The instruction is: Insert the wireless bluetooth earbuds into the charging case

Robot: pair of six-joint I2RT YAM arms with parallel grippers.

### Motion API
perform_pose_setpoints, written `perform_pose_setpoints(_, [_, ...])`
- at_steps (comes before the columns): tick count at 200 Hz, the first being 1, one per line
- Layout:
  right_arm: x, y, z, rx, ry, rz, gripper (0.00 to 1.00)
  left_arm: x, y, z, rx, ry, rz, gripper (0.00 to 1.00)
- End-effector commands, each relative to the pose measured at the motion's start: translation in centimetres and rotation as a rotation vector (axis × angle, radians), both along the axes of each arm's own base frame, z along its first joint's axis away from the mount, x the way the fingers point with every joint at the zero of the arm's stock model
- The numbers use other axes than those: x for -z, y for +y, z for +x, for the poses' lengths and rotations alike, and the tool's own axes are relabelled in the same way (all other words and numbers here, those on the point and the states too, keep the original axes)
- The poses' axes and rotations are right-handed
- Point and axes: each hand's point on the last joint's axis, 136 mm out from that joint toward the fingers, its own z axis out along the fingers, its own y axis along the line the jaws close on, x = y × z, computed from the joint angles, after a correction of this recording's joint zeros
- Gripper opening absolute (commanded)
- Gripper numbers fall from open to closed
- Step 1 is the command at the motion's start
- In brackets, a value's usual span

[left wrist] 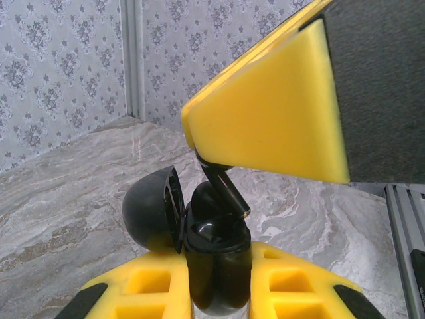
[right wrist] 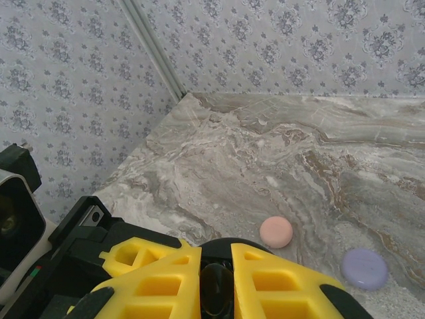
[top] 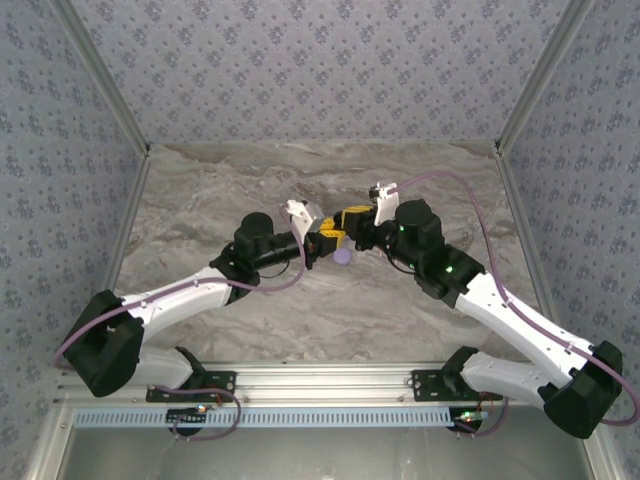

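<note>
The left jaws pinch the black charging case by its lower body and hold it upright off the counter. Its lid swings open toward 9 o'clock, so the sockets face up and stay reachable. The right jaws come in from 1 o'clock, pinching a black earbud by its rounded head. This puts its stem tip at the case mouth, though whether it is seated I cannot tell. Sharing the work this way probably steadies the small case against the push.

A pale purple disc and a pink disc lie apart on the counter, at 2 to 3 o'clock of the right jaws. The counter is grey-brown marble pattern. Grey floral wallpaper lines the walls, with a metal post in the corner.
</note>
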Motion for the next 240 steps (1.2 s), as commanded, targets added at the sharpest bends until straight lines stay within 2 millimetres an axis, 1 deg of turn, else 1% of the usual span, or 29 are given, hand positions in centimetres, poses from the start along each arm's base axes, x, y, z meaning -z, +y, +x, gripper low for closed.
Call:
perform_pose_setpoints(1, [0.2,0.1,0.1,0.004,-0.007,-0.016,0.18,-3.1,-0.4,-0.1,0.011,-0.051,-0.076,0.0])
perform_pose_setpoints(56, [0.4,0.1,0.3,0.012,-0.007,-0.018,0.18,-3.1,-0.4,-0.1,0.013,-0.047,-0.08,0.0])
perform_pose_setpoints(87, [0.3,0.5,0.3,-0.004,-0.007,-0.013,0.18,-3.1,-0.4,-0.1,0.011,-0.045,-0.081,0.0])
perform_pose_setpoints(107, [0.8,0.6,0.3,-0.009,0.008,-0.029,0.18,-3.1,-0.3,-0.1,0.007,-0.047,-0.082,0.0])
perform_pose_setpoints(185, [2.8,-0.1,-0.9,-0.019,0.054,-0.07,0.18,-3.2,0.1,0.3,-0.026,-0.054,-0.081,0.0])
perform_pose_setpoints(240, [3.3,0.1,-1.0,-0.031,0.061,-0.099,0.18,-2.8,0.0,0.3,-0.024,-0.046,-0.075,0.0])
